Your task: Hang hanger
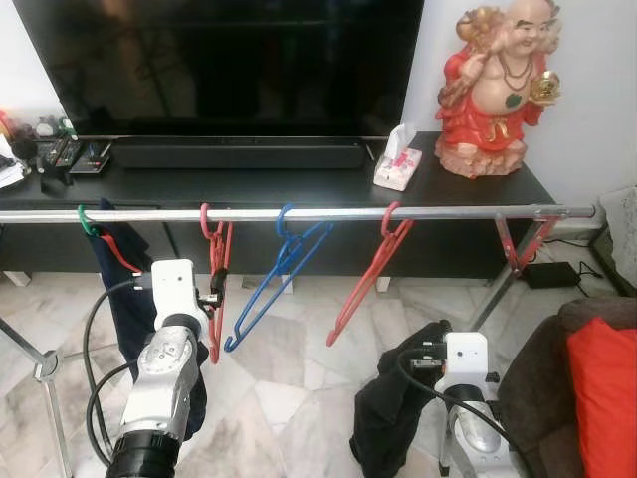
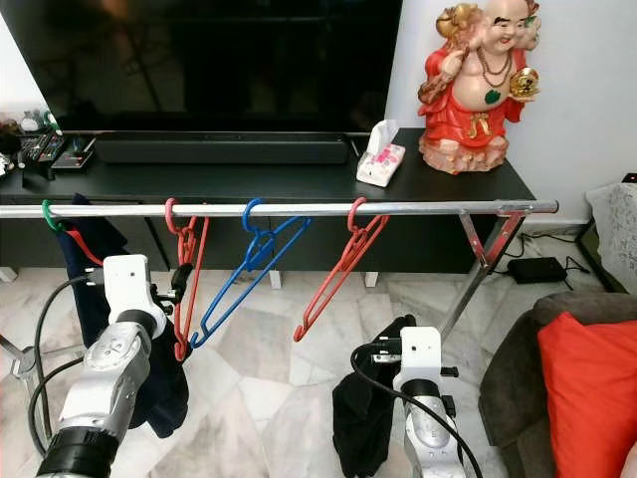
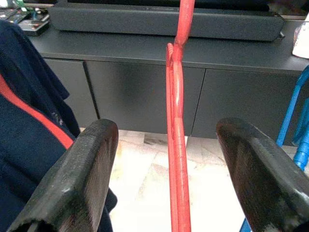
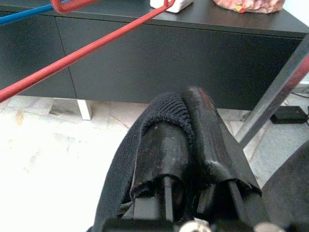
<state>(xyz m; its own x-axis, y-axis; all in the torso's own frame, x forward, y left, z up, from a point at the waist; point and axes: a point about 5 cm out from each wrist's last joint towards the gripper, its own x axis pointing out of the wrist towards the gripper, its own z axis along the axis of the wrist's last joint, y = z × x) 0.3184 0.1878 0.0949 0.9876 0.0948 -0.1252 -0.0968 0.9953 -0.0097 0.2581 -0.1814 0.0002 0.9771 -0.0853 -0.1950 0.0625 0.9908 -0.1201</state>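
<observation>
Room setting: a white wall (image 1: 597, 90) behind a long black TV cabinet (image 1: 299, 184); a large dark television (image 1: 219, 60) with a soundbar (image 1: 239, 152) beneath it; a red-robed laughing figurine (image 1: 495, 85) and a tissue pack (image 1: 397, 164) on the cabinet top; pale marble-patterned floor tiles (image 1: 279, 378); a brown sofa (image 1: 557, 378) with a red cushion (image 1: 602, 393).

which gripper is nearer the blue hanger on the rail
Left. The left gripper sits open around the red hanger right beside the blue hanger; the right gripper hangs lower, clamping a black garment.
</observation>
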